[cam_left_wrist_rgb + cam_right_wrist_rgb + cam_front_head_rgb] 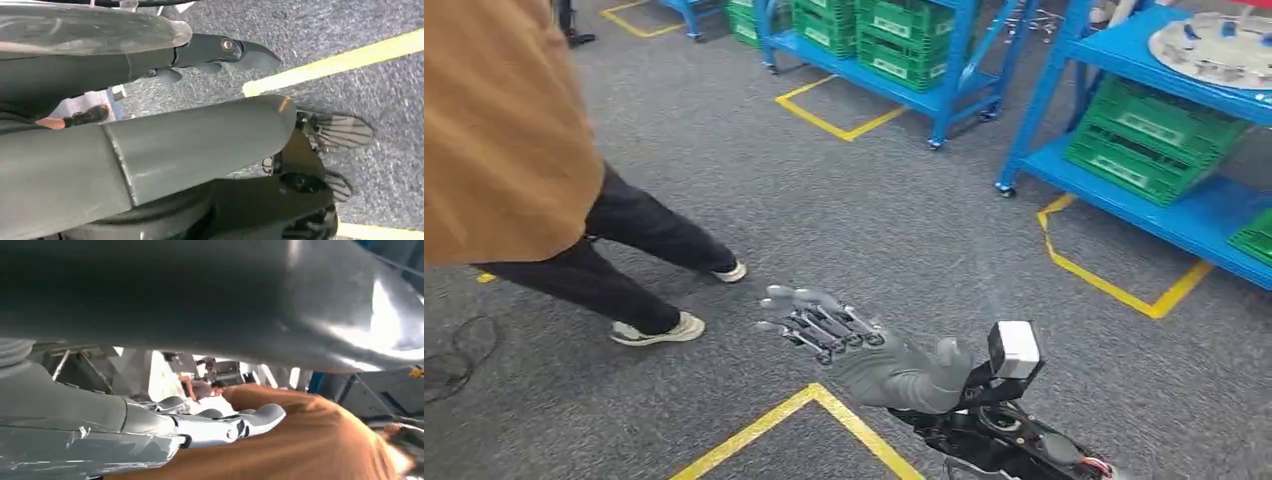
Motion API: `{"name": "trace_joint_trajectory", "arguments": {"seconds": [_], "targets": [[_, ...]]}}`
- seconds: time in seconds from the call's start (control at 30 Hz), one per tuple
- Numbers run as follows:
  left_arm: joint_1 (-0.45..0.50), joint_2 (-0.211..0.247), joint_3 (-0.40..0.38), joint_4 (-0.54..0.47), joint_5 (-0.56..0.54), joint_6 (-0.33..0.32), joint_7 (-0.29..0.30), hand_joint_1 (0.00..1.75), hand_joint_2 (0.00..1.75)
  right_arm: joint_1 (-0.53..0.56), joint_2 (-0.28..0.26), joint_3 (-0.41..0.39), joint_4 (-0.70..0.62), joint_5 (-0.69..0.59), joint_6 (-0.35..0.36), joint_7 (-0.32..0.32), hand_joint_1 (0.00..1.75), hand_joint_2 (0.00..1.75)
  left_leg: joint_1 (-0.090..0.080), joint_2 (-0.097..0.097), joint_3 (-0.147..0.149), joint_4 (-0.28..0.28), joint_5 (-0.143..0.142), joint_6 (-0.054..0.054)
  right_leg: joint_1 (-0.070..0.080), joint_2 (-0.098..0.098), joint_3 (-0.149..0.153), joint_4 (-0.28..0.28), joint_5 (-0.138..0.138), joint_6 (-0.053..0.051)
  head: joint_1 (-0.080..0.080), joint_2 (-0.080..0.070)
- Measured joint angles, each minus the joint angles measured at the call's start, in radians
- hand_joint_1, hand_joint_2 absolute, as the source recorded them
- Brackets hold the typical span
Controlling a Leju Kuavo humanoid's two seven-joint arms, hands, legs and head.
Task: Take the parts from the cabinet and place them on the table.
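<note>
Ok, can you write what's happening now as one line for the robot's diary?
right hand: stretched out, fingers apart, holding nothing | left hand: holding nothing visible | person: standing close on grey floor | blue shelves: green crates

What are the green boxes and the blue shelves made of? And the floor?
The green crates look like moulded plastic: ribbed, slotted sides, dull sheen. The blue shelving looks like painted metal: thin straight posts, smooth even colour. The floor seems to be grey short-pile carpet, speckled and matt.

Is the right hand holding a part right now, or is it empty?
Empty. In the head view the right hand reaches out over the grey floor with fingers spread and nothing between them.
</note>
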Motion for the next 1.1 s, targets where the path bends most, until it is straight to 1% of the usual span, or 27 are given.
{"name": "trace_joint_trajectory", "arguments": {"seconds": [0.03, 0.07, 0.13, 0.17, 0.2, 0.23, 0.27, 0.3, 0.33, 0.4, 0.47, 0.5, 0.53, 0.57, 0.63, 0.67, 0.7, 0.77, 0.8, 0.83, 0.87, 0.93, 0.97, 1.0, 1.03, 1.07, 1.1], "targets": [[0.0, -0.001, 0.0, 0.0, 0.0, 0.0, 0.0, 0.0, 0.0, -0.003, 0.0, 0.0, 0.0, 0.0, 0.0, 0.0, 0.0, 0.0, 0.001, -0.049, -0.025, 0.051, -0.033, 0.0, -0.001, 0.007, -0.002, 0.0, 0.002, -0.007, -0.007, 0.0], [0.0, -0.001, 0.0, 0.0, 0.0, -0.001, 0.0, 0.0, 0.0, -0.004, 0.0, 0.0, 0.0, 0.0, 0.0, 0.0, 0.0, 0.0, 0.001, -0.068, -0.066, 0.132, -0.075, 0.001, -0.001, 0.016, -0.005, 0.0, 0.003, -0.01, -0.013, 0.0], [0.005, -0.002, 0.0, 0.0, 0.0, -0.001, 0.0, 0.0, 0.0, -0.002, 0.0, 0.0, 0.002, 0.0, 0.0, 0.001, 0.0, 0.0, -0.001, -0.076, -0.162, 0.309, -0.137, 0.001, 0.003, 0.04, -0.007, 0.0, 0.004, -0.014, -0.03, 0.0], [0.008, -0.002, 0.0, 0.0, 0.0, -0.001, 0.0, 0.0, 0.0, -0.001, 0.0, 0.0, 0.003, 0.0, 0.0, 0.001, 0.0, 0.0, -0.002, -0.076, -0.186, 0.343, -0.133, 0.004, 0.005, 0.054, -0.006, 0.0, 0.004, -0.015, -0.032, 0.0], [0.009, -0.002, 0.0, 0.0, 0.001, -0.001, 0.0, 0.0, 0.0, -0.002, 0.0, 0.0, 0.005, 0.0, 0.0, 0.001, 0.0, 0.0, -0.002, -0.077, -0.184, 0.323, -0.104, 0.007, 0.007, 0.068, -0.004, 0.0, 0.004, -0.015, -0.033, 0.0], [0.009, -0.001, 0.0, 0.0, 0.0, -0.001, 0.0, 0.0, 0.0, -0.002, 0.0, 0.0, 0.006, 0.0, 0.0, 0.001, 0.0, 0.0, -0.002, -0.08, -0.159, 0.256, -0.055, 0.013, 0.008, 0.083, -0.002, 0.0, 0.004, -0.015, -0.037, 0.0], [0.009, 0.0, 0.0, 0.0, 0.0, -0.001, 0.0, 0.0, 0.0, -0.002, 0.0, 0.0, 0.006, 0.0, 0.0, 0.001, 0.0, 0.0, -0.003, -0.088, -0.12, 0.163, -0.004, 0.019, 0.008, 0.095, 0.0, 0.0, 0.004, -0.015, -0.039, 0.0], [0.008, 0.001, 0.0, 0.0, 0.0, -0.001, 0.0, 0.0, 0.0, -0.002, 0.0, 0.001, 0.006, 0.0, 0.0, 0.001, 0.0, 0.0, -0.003, -0.115, -0.078, 0.066, 0.043, 0.025, 0.008, 0.107, 0.001, 0.0, 0.003, -0.014, -0.04, 0.0], [0.008, 0.003, 0.0, 0.0, 0.0, -0.001, 0.0, 0.0, 0.0, -0.003, 0.0, 0.001, 0.006, 0.0, 0.0, 0.001, 0.0, 0.0, -0.004, -0.162, -0.057, 0.007, 0.047, 0.031, 0.012, 0.116, -0.002, 0.002, 0.001, -0.011, -0.043, 0.0], [0.005, 0.003, 0.0, 0.0, 0.001, -0.001, 0.0, 0.0, 0.0, -0.003, 0.0, 0.002, 0.007, 0.0, 0.0, 0.001, 0.0, 0.0, -0.005, -0.141, -0.051, -0.004, 0.046, 0.025, 0.008, 0.134, -0.008, 0.003, 0.001, -0.002, -0.04, 0.0], [0.003, -0.001, 0.0, 0.0, 0.003, -0.001, 0.001, 0.0, 0.0, -0.002, 0.0, 0.002, 0.007, 0.0, 0.0, 0.0, 0.0, 0.0, -0.004, -0.123, -0.045, -0.01, 0.046, 0.033, 0.005, 0.154, -0.017, -0.005, 0.003, 0.011, -0.042, 0.0], [0.002, -0.003, 0.0, 0.0, 0.004, -0.001, 0.001, 0.0, 0.0, -0.001, 0.0, 0.002, 0.007, 0.0, 0.0, 0.0, 0.0, 0.0, 0.004, -0.108, -0.041, -0.022, 0.051, 0.038, 0.008, 0.134, -0.019, 0.004, -0.003, 0.013, -0.041, 0.0], [0.002, -0.003, 0.0, 0.0, 0.004, -0.001, 0.001, 0.0, 0.0, -0.004, 0.0, 0.003, 0.008, 0.0, 0.0, -0.001, 0.0, 0.0, 0.003, -0.098, -0.037, -0.023, 0.05, 0.043, 0.012, 0.075, -0.034, 0.042, -0.033, 0.019, -0.029, 0.0], [0.003, -0.002, 0.001, 0.0, 0.005, -0.001, 0.001, 0.0, 0.0, -0.008, 0.0, 0.004, 0.008, 0.0, 0.0, -0.001, 0.0, 0.0, 0.001, -0.087, -0.036, -0.023, 0.048, 0.047, 0.009, 0.048, -0.068, 0.111, -0.074, 0.023, -0.018, 0.0], [0.006, -0.001, 0.001, 0.0, 0.008, -0.001, 0.001, 0.0, 0.0, -0.007, 0.0, 0.006, 0.01, 0.0, 0.0, -0.001, 0.0, 0.0, -0.002, -0.063, -0.034, -0.022, 0.045, 0.048, 0.002, 0.033, -0.149, 0.28, -0.149, 0.031, -0.013, 0.0], [0.007, -0.001, 0.001, 0.0, 0.01, -0.001, 0.003, 0.0, 0.0, -0.007, 0.0, 0.006, 0.012, 0.0, 0.0, -0.001, 0.0, 0.0, -0.002, -0.051, -0.034, -0.022, 0.043, 0.048, 0.0, 0.031, -0.174, 0.331, -0.159, 0.034, -0.01, 0.0], [0.008, -0.002, 0.002, 0.0, 0.011, -0.001, 0.005, 0.0, 0.0, -0.007, 0.0, 0.007, 0.015, -0.001, 0.0, -0.002, 0.0, 0.0, -0.001, -0.039, -0.032, -0.022, 0.041, 0.046, -0.002, 0.029, -0.173, 0.329, -0.142, 0.037, -0.005, 0.0], [0.007, -0.004, 0.002, 0.0, 0.014, -0.001, 0.005, 0.0, 0.0, -0.007, 0.0, 0.007, 0.017, -0.001, 0.0, -0.003, 0.0, 0.0, 0.002, -0.019, -0.022, -0.022, 0.035, 0.039, -0.005, 0.016, -0.095, 0.178, -0.052, 0.039, 0.002, 0.0], [0.006, -0.006, 0.003, 0.0, 0.015, -0.001, 0.006, 0.0, 0.0, -0.008, 0.0, 0.008, 0.017, -0.001, 0.0, -0.003, 0.0, 0.0, 0.002, -0.011, -0.015, -0.021, 0.031, 0.034, -0.005, -0.007, -0.042, 0.079, -0.008, 0.039, 0.007, 0.0], [0.007, -0.005, 0.003, 0.0, 0.016, 0.0, 0.006, 0.0, 0.0, -0.011, 0.0, 0.008, 0.018, -0.001, 0.0, -0.004, 0.0, 0.0, -0.001, -0.005, -0.009, -0.022, 0.027, 0.029, -0.001, -0.052, -0.013, 0.017, -0.009, 0.039, 0.016, 0.0], [0.007, -0.005, 0.003, 0.0, 0.017, 0.0, 0.006, 0.0, 0.0, -0.015, 0.0, 0.009, 0.018, -0.001, 0.001, -0.003, 0.0, 0.0, -0.009, 0.0, -0.011, -0.014, 0.023, 0.022, 0.007, -0.046, -0.004, 0.004, -0.009, 0.027, 0.02, 0.0], [0.005, -0.006, 0.003, 0.0, 0.019, 0.001, 0.007, 0.0, 0.0, -0.015, 0.0, 0.009, 0.02, -0.003, 0.002, -0.006, 0.0, 0.0, -0.01, 0.021, -0.008, -0.018, 0.026, 0.016, 0.008, -0.024, -0.007, 0.01, -0.007, 0.013, 0.001, 0.0], [0.004, -0.006, 0.003, 0.0, 0.021, 0.001, 0.007, 0.0, 0.0, -0.015, 0.0, 0.01, 0.021, -0.003, 0.002, -0.006, 0.0, 0.0, -0.007, 0.034, -0.004, -0.019, 0.025, 0.012, 0.01, -0.011, -0.008, 0.008, -0.005, 0.007, 0.002, 0.0], [0.002, -0.007, 0.004, 0.0, 0.021, 0.001, 0.007, 0.0, 0.0, -0.016, 0.0, 0.01, 0.021, -0.003, 0.002, -0.005, 0.0, 0.0, -0.003, 0.024, -0.004, -0.015, 0.015, 0.001, 0.004, -0.001, -0.002, 0.002, 0.0, -0.002, 0.004, 0.0], [0.001, -0.007, 0.004, 0.0, 0.021, 0.001, 0.006, 0.0, 0.0, -0.019, 0.0, 0.01, 0.021, -0.003, 0.003, -0.007, 0.0, 0.0, -0.001, -0.025, -0.012, 0.015, -0.008, -0.002, 0.003, 0.007, -0.003, 0.002, 0.002, -0.006, -0.003, 0.0], [0.001, -0.008, 0.004, 0.0, 0.021, 0.001, 0.007, 0.0, 0.0, -0.021, 0.0, 0.01, 0.023, -0.003, 0.003, -0.006, 0.0, 0.0, 0.0, -0.055, -0.044, 0.08, -0.046, -0.002, 0.002, 0.014, -0.006, 0.002, 0.003, -0.012, -0.011, 0.0], [0.002, -0.009, 0.004, 0.0, 0.021, 0.001, 0.007, 0.0, 0.0, -0.021, 0.0, 0.01, 0.023, -0.003, 0.003, -0.007, 0.0, 0.0, 0.0, -0.069, -0.089, 0.167, -0.088, -0.002, 0.003, 0.022, -0.009, 0.002, 0.004, -0.016, -0.02, 0.0]]}}
